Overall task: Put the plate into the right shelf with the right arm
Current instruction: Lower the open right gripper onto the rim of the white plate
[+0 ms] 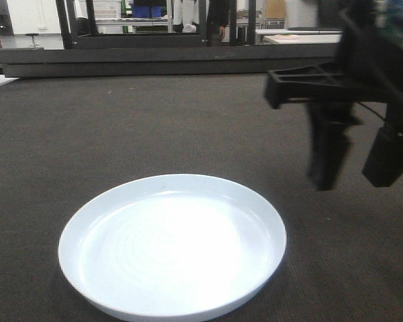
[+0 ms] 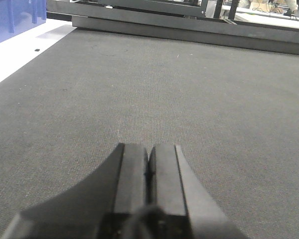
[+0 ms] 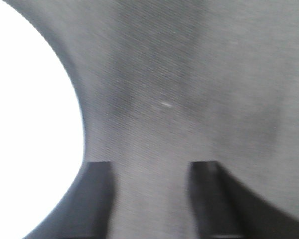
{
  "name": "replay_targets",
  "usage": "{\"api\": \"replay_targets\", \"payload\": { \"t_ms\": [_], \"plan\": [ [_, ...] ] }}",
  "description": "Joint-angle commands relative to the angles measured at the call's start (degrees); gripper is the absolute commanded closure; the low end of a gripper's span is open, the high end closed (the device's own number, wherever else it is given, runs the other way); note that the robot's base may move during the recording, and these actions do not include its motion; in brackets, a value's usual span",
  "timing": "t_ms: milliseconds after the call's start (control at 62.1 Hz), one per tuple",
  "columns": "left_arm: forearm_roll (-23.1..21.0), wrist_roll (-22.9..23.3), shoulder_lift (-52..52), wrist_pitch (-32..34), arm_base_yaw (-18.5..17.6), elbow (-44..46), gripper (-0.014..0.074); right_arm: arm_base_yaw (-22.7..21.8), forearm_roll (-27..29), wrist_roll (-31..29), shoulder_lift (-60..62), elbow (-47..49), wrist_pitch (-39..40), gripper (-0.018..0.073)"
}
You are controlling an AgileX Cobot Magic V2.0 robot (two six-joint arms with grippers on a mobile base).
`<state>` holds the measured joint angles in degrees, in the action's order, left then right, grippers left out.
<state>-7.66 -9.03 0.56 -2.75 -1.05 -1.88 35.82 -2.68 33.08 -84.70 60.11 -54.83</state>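
The white plate (image 1: 172, 245) lies flat on the dark grey mat, low in the front view, and fills the left edge of the right wrist view as a bright white curve (image 3: 30, 114). My right gripper (image 1: 356, 178) hangs above the mat just right of the plate, open, its two dark fingers apart with only mat between them (image 3: 150, 167). It does not touch the plate. My left gripper (image 2: 149, 149) is shut with nothing in it, low over bare mat. The right shelf is out of view.
A dark mat (image 1: 154, 127) covers the table. A black rail (image 1: 154, 67) and black frame posts run along its far edge. A blue bin (image 2: 15, 17) stands on a white surface at the far left of the left wrist view.
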Motion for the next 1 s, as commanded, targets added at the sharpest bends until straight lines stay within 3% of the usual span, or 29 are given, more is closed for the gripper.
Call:
{"api": "replay_targets", "payload": {
  "t_ms": [0,531,757,982],
  "plan": [
    [-0.47,0.4,0.59,5.16,-0.11,-0.59,0.0724,1.46,-1.23,4.28,-0.99,4.01,-0.24,0.0043],
    [-0.47,0.4,0.59,5.16,-0.11,-0.59,0.0724,4.83,-0.52,6.49,-10.14,6.88,3.45,0.0055],
    [-0.47,0.4,0.59,5.16,-0.11,-0.59,0.0724,4.83,1.04,6.49,-10.14,6.36,3.94,0.0308],
    [-0.47,0.4,0.59,5.16,-0.11,-0.59,0.0724,4.83,1.04,6.49,-10.14,4.78,4.28,0.0428]
  ]
}}
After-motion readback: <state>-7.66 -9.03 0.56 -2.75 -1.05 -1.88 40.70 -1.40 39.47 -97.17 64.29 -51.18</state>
